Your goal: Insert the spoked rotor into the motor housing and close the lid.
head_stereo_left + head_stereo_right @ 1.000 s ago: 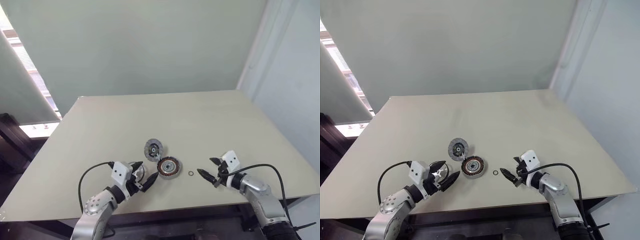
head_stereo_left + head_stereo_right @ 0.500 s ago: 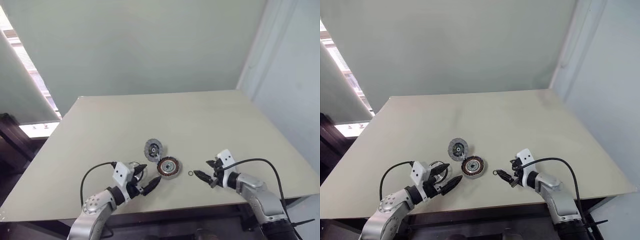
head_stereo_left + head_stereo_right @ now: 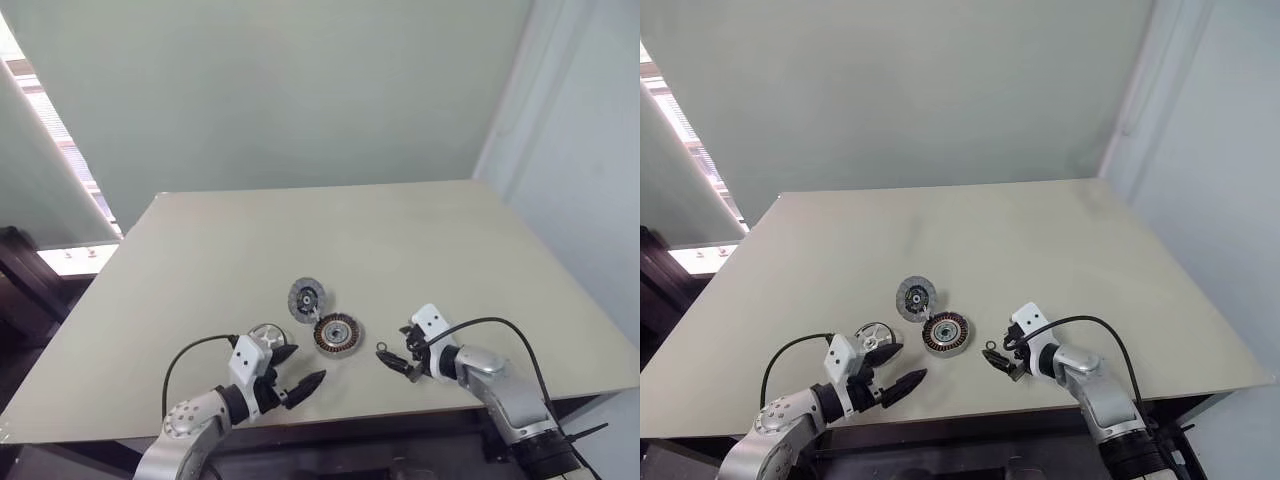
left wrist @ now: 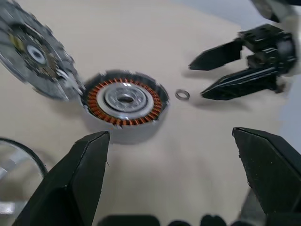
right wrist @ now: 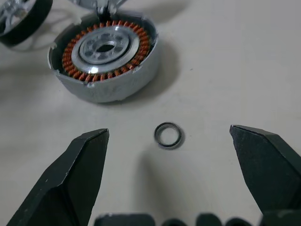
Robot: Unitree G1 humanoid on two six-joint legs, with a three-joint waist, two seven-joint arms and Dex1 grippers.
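Both your grippers, left (image 3: 297, 367) and right (image 3: 396, 360), hover with fingers released and empty over the worktop (image 3: 420, 250); next, lower the right one onto the small metal ring beside the motor housing (image 3: 337, 333).

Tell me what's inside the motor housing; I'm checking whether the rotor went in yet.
The motor housing holds only its ring of copper windings around a silvery centre with an open hole. The spoked rotor lies apart on the table. The hole's depth can't be seen.

Copper-wound motor housing (image 3: 337, 333) to the right of lid (image 3: 307, 297) and spoked rotor (image 3: 264, 335)
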